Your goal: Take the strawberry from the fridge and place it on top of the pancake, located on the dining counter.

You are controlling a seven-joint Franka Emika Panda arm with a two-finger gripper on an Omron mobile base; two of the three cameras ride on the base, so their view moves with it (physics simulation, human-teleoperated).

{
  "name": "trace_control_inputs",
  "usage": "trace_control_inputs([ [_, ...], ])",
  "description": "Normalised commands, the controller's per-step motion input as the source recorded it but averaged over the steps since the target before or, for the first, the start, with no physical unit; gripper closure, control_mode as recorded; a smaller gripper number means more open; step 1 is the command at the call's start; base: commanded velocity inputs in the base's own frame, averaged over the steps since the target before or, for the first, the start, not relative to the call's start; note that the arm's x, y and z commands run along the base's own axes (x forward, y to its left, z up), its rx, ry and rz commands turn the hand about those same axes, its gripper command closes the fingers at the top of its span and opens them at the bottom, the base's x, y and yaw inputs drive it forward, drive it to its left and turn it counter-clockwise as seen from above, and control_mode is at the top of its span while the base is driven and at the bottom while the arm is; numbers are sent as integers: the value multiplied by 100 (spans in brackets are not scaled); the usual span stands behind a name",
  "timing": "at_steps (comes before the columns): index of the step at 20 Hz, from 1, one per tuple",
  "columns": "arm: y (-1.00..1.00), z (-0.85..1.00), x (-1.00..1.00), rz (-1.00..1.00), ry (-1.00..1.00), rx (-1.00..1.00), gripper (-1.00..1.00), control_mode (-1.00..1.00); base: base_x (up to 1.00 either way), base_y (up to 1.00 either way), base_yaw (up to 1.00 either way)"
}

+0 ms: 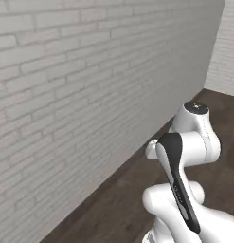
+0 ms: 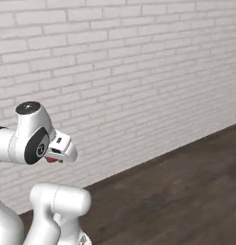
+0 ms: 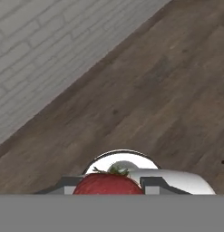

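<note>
A red strawberry [image 3: 106,183] with a green leafy top sits at the bottom of the hand view, pinched between the two grey fingers [image 3: 70,183] of my gripper [image 3: 111,188], which is shut on it. From the right base camera, the gripper [image 2: 59,153] is tucked close to the folded arm, and a bit of the red strawberry [image 2: 52,159] peeks out under it. The hand looks down at the dark wood floor [image 3: 168,90]. The fridge, the pancake and the dining counter are out of view.
A pale grey brick wall [image 1: 80,95] runs along the left and ahead, also seen as the brick wall [image 2: 138,72] from the right side. Dark brown wood floor [image 2: 186,191] stretches to the right. My own white arm [image 1: 184,156] is folded in the foreground.
</note>
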Motion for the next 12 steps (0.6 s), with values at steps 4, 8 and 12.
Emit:
trace_control_inputs([
  [4,0,0,0,0,0,0,100,100,5,-50,-82],
  [8,0,0,0,0,0,0,100,100,36,-6,-75],
  [12,0,0,0,0,0,0,100,100,56,0,-69],
])
